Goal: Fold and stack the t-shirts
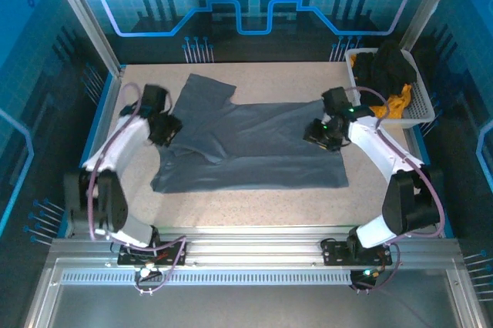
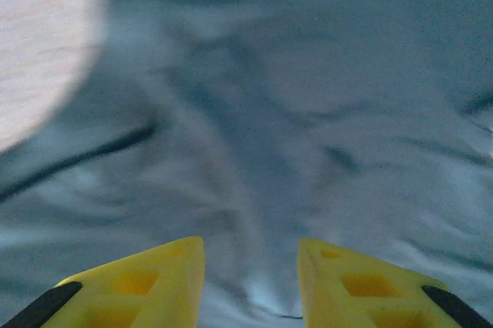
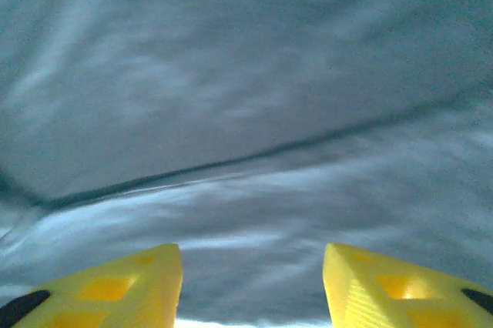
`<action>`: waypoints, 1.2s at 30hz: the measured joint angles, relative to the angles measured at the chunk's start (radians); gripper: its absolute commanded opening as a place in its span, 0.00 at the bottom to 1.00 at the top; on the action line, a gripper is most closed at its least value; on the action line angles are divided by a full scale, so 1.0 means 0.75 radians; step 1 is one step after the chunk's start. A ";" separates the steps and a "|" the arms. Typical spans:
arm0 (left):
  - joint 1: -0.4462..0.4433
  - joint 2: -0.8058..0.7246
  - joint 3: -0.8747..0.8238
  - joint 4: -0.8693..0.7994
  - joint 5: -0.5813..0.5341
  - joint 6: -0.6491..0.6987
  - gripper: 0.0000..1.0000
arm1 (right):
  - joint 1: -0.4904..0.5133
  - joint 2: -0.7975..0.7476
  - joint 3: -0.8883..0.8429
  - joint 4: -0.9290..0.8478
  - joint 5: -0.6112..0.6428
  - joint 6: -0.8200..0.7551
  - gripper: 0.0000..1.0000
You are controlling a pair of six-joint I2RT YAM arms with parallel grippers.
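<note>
The grey shirt (image 1: pixel 254 147) is spread over the middle of the table (image 1: pixel 254 205), one sleeve directed at the far left corner. The left gripper (image 1: pixel 166 129) is set at its left edge and the right gripper (image 1: pixel 320 134) at its right edge. Both are released, fingers parted. A black shirt (image 1: pixel 389 66) and an orange shirt (image 1: pixel 399 103) are held in the basket (image 1: pixel 422 112) at the far right corner.
</note>
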 measured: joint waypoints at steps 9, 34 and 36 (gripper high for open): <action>-0.233 0.620 0.524 -0.051 0.021 0.280 0.38 | 0.109 0.015 0.123 0.184 -0.231 -0.114 0.54; -0.321 0.848 0.711 -0.329 -0.222 0.394 0.22 | 0.077 -0.058 0.015 0.212 -0.278 -0.073 0.50; -0.323 0.851 0.711 -0.328 -0.223 0.397 0.06 | 0.077 -0.058 0.015 0.212 -0.279 -0.072 0.50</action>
